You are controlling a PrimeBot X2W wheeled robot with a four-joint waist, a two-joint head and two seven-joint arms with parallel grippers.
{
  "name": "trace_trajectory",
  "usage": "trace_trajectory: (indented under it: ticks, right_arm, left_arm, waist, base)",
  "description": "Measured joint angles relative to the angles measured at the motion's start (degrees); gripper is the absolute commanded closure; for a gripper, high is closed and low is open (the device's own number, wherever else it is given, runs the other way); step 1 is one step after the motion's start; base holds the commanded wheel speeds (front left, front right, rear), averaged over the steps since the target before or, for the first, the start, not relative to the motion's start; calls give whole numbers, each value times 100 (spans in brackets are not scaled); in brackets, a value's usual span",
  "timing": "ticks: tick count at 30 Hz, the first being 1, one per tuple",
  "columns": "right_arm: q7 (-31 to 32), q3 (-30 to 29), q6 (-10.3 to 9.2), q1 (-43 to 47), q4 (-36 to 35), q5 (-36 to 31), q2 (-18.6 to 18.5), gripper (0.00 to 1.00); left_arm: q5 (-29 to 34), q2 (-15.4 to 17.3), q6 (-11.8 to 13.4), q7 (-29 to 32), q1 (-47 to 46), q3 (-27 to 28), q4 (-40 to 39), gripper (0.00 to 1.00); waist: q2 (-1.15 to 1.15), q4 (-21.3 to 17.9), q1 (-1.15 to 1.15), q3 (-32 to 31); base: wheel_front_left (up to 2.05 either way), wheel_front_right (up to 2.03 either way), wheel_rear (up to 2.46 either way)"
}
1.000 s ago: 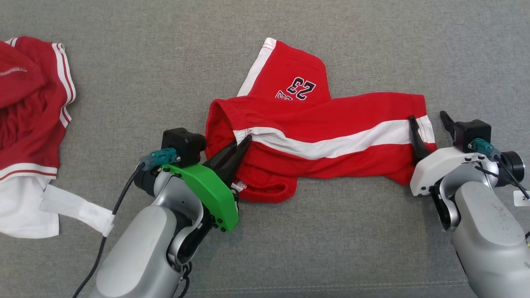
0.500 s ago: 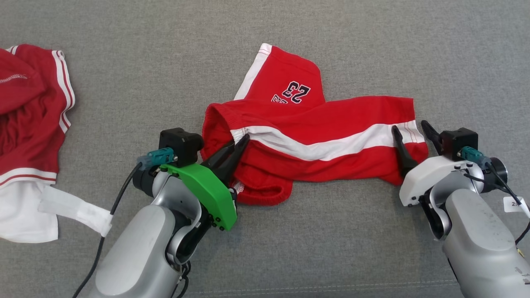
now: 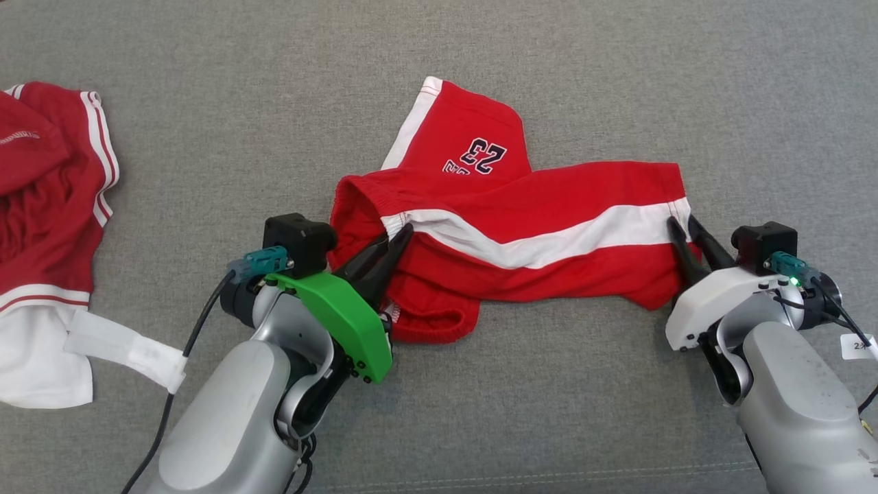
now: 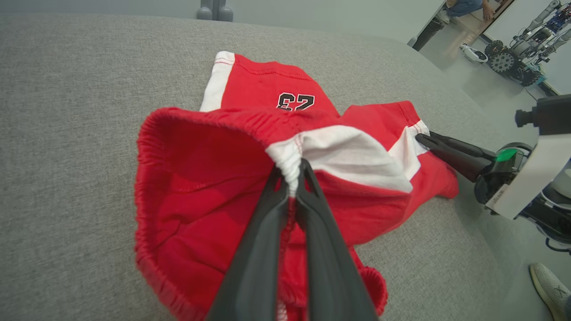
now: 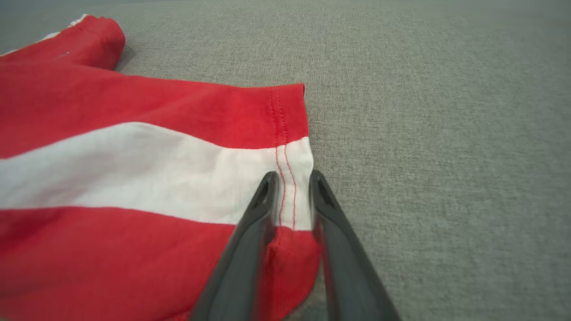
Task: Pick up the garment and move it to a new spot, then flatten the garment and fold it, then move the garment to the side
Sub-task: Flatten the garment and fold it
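Sprawling across a grey upholstered surface [image 3: 651,75], the red garment [image 3: 562,199] (shorts numbered 23, one leg partly beneath the other) is held by the left gripper alone. A second red garment [image 3: 48,206] is seen well outside the left gripper [image 3: 405,233], whose fingers are pressed together on the elastic waistband at the white stripe. The right gripper [image 3: 684,226] is closing on the leg hem at its fingertips. Only a thin edge lies between the fingers there, not yet caught; were the lift uneven, the hem could be pulled free and the cloth dropped.
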Motion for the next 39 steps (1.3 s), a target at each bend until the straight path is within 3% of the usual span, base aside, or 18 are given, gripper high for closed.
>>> trace_trajectory:
  ticks: [1,6,14,20,27,34,39]
  right_arm:
    - [0,7,7,-3,5,15,-1,100]
    - [-1,-69,58,-19,-16,157,-4,100]
    - [3,-318,301,-141,-345,872,158,100]
    - [414,-425,383,-646,-1007,1812,254,100]
    - [1180,-245,392,-1354,-2033,2618,-226,100]
    - [1726,-155,392,-1449,-3122,3656,-497,100]
    - [1909,-402,392,-1199,-3938,4309,-764,100]
  left_arm:
    - [0,-1,0,0,0,-1,0,97]
    - [-46,-4,-21,-36,-1,16,47,100]
    - [-245,9,-22,-47,-10,230,-34,100]
    - [-441,318,-32,308,-386,381,-300,100]
    - [-701,876,-74,1042,-1081,637,-764,100]
    - [-1390,1066,-82,1771,-1323,784,-1413,100]
    - [-1852,1293,-85,2267,-1317,907,-1946,100]
  waist:
    - [0,4,0,3]
    - [0,77,0,-16]
    - [0,92,0,-95]
    - [0,75,0,-267]
    - [0,39,0,-517]
    - [0,1,0,-839]
    - [0,-61,0,-1112]
  base:
    - [0,0,0]
    - [0,0,0]
    - [0,0,0]
    - [0,0,0]
    - [0,0,0]
    - [0,0,0]
    - [0,0,0]
